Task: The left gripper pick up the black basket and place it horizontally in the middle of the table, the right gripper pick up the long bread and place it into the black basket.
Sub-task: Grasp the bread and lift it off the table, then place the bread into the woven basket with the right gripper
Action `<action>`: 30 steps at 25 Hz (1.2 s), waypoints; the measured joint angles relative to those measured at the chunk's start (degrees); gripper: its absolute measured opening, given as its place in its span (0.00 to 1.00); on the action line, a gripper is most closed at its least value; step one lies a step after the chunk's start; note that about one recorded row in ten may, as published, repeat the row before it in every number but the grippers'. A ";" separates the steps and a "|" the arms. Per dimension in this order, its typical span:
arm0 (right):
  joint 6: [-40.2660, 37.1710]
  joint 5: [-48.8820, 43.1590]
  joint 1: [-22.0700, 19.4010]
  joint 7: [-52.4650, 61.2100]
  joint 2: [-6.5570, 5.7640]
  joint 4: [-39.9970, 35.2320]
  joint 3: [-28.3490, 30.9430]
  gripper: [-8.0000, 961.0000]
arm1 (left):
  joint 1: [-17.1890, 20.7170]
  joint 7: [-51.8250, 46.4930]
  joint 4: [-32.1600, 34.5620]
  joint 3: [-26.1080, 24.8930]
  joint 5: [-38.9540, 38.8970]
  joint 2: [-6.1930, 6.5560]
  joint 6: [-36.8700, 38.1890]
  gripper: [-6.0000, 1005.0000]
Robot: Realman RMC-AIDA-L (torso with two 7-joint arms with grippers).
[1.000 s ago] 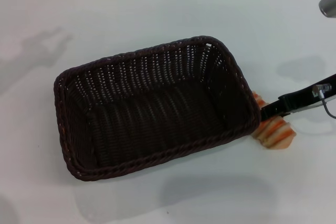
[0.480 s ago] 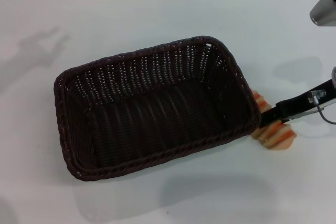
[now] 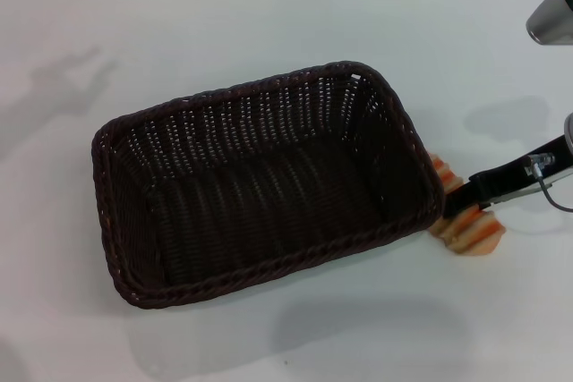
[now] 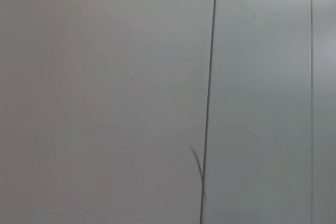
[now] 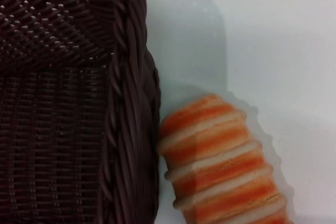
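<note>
While the black basket (image 3: 264,185) sits in the centre of the head frame on the table (image 3: 269,24), its long axis runs from lower left to upper right, so we log it as tilted, not square to the frame edges. It stands upright, open side up, nothing inside. We see the long bread (image 3: 467,225) at the right of centre, lying flat on the table just beside the basket's right end wall, partly hidden behind the flared rim. In the right wrist view the long bread (image 5: 223,163) fills the lower middle to lower right and appears to touch the braided rim of the black basket (image 5: 68,103), which takes up the left half of that picture; white table (image 5: 273,40) fills the upper right.

We mark the right gripper (image 3: 458,196) coming in from the right edge of the head frame, black fingers reaching over the bread near the basket's end wall. Its tips are partly hidden by the rim and they are part open, but we cannot tell whether they grip the bread.

We see no left gripper in any view; the left wrist view shows only pale flat panels (image 4: 105,98) with a dark seam (image 4: 209,98).
</note>
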 joint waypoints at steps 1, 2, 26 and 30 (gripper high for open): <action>-0.10 0.00 -0.02 0.00 0.04 0.07 0.08 0.51 | 0.08 0.00 0.00 0.00 -0.28 0.00 -0.04 0.36; -0.10 0.00 -0.02 0.00 0.04 0.07 0.08 0.51 | 0.10 0.00 0.00 0.00 -0.34 0.00 -0.04 0.36; -4.73 8.94 -8.72 -1.92 1.18 24.99 6.49 0.29 | 0.72 0.49 0.00 0.00 -0.68 0.14 -0.25 0.36; -4.86 15.34 -10.73 -3.10 1.20 32.30 1.04 0.26 | 0.72 0.43 0.00 0.00 -0.67 0.30 -0.23 0.36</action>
